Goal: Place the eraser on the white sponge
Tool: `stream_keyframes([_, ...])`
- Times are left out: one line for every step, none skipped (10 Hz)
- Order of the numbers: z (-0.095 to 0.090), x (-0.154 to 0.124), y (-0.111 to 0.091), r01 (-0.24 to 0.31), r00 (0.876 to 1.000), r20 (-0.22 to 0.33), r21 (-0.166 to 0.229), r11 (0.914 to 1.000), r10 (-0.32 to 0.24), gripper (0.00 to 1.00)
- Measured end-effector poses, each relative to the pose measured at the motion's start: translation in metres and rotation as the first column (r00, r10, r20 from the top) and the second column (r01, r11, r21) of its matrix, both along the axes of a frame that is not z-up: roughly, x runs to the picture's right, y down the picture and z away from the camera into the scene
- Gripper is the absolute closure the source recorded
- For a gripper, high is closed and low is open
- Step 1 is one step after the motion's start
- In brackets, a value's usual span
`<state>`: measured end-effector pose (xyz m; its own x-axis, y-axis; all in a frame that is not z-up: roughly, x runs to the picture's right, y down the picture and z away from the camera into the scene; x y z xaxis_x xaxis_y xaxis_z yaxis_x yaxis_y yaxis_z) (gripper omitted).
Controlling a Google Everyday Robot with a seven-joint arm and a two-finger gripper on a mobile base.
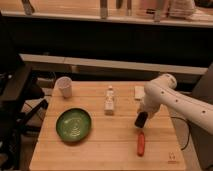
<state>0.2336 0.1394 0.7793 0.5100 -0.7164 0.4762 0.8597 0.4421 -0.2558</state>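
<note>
The gripper point(141, 120), jaws clenched on the eraser point(140, 121), likely light and stiff; white sponge point(139, 92) lies beyond the jaws.

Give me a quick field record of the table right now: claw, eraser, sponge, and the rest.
claw: right of table centre, raised above the wood, just above the carrot
eraser: black block at the claw tip, apparently held
sponge: far right of table, behind the arm, partly hidden
carrot: lying near the front right edge
bowl: green, front left
cup: back left
bottle: white, centre
</note>
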Motion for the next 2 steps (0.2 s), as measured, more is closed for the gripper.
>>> stream_keyframes([0.0008, 0.0017, -0.0048, 0.000, 1.000, -0.002, 0.004, 1.0000, 0.000, 1.00])
stream_keyframes([0.0046, 0.0046, -0.0139, 0.003, 1.000, -0.003, 0.014, 0.9999, -0.003, 1.00])
